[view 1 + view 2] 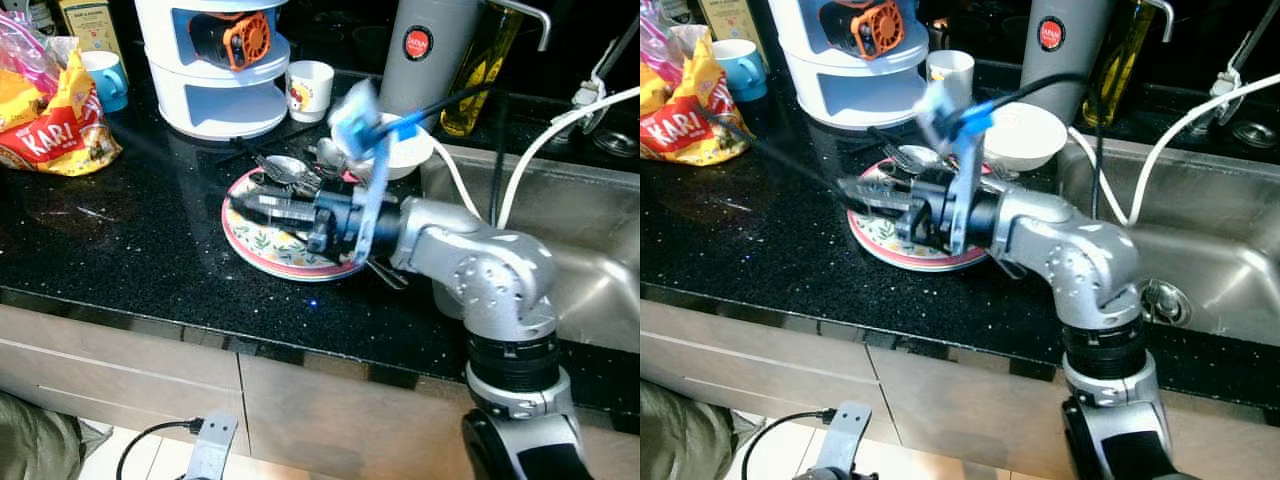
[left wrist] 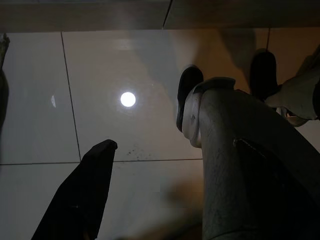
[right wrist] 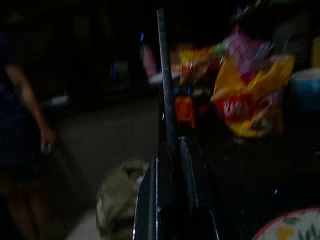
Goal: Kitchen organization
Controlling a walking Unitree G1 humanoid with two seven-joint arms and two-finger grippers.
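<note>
Chopstick (image 3: pixel 165 80) pinched between right gripper (image 3: pixel 172 150) jaws, above plate (image 1: pixel 262 243)

Right claw (image 3: pixel 172 165) pinched closed, arm reaching leftward; left claw (image 2: pixel 85 200) hanging.

The right arm (image 1: pixel 480 265) was rounded brushed silver, with ribbed black joint rings, a blue bracket, black cable and black pincer (image 1: pixel 240 205).

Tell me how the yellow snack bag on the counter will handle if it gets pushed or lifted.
The yellow snack bag looks crinkled and slumped, so it would probably deform rather than slide as one piece. It appears puffy, so likely light for its size. Its glossy film may be slippery in the right tool, which is shut on a thin rod.
</note>
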